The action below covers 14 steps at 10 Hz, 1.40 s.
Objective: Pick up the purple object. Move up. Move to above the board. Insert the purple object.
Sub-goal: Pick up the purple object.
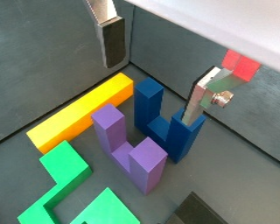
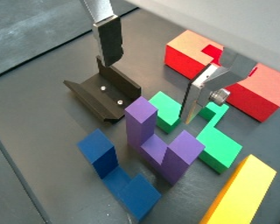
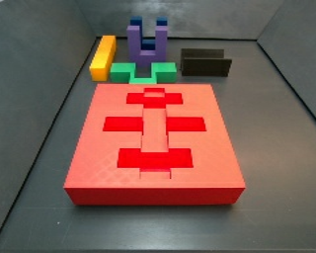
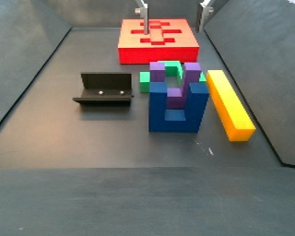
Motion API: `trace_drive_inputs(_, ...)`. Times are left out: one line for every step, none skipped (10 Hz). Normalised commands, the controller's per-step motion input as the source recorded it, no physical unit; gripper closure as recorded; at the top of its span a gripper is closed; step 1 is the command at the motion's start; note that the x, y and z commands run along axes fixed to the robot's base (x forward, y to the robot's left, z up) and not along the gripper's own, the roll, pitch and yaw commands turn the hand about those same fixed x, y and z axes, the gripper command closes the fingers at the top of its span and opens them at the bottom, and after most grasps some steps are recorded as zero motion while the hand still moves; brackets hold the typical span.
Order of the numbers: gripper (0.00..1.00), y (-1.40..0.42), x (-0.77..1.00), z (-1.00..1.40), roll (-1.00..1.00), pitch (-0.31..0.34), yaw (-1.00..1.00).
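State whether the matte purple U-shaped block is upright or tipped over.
Upright: the purple U-shaped block stands on its base, prongs up, below the open gripper; its fingers touch nothing.

In a wrist view, the gripper is hanging with jaws spread above the purple object, which is standing between the blue block, yellow bar and green block.

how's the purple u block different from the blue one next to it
The purple object is violet and matte; the blue block is darker, deep blue. In a side view the blue block looks larger than the purple one, because it is nearer the camera. Only the purple object lies under the open hand. Both are U-shaped with upright prongs, standing side by side on the floor.
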Motion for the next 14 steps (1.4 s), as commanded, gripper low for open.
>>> trace_drive_inputs(0.0, 0.0, 0.0, -0.01, -0.02, 0.0, 0.0)
trace_drive_inputs(0.0, 0.0, 0.0, 0.0, 0.0, -0.007, 0.0)
trace_drive_inputs(0.0, -0.07, -0.02, 0.0, 0.04, 0.0, 0.0)
trace_drive_inputs(0.0, -0.02, 0.65, -0.35, 0.0, 0.051, -0.21)
trace_drive_inputs(0.0, 0.0, 0.95, -0.44, -0.03, 0.066, -0.16)
trace_drive_inputs(0.0, 0.05, 1.0, -0.41, -0.05, 0.084, -0.07)
trace_drive_inputs(0.0, 0.05, 1.0, -0.4, -0.06, 0.097, -0.04)
trace_drive_inputs(0.0, 0.03, 1.0, -0.3, -0.08, 0.084, -0.05)
trace_drive_inputs(0.0, 0.0, 1.0, -0.16, -0.09, 0.089, -0.03)
trace_drive_inputs(0.0, 0.0, 0.99, -0.12, -0.1, 0.079, -0.06)
trace_drive_inputs(0.0, -0.03, 0.32, -0.26, -0.14, -0.053, -0.19)
trace_drive_inputs(0.0, 0.0, 0.16, -0.3, -0.21, -0.133, -0.21)
trace_drive_inputs(0.0, 0.0, 0.14, -0.33, -0.26, -0.193, -0.31)
trace_drive_inputs(0.0, 0.0, 0.04, -0.34, -0.3, -0.267, -0.3)
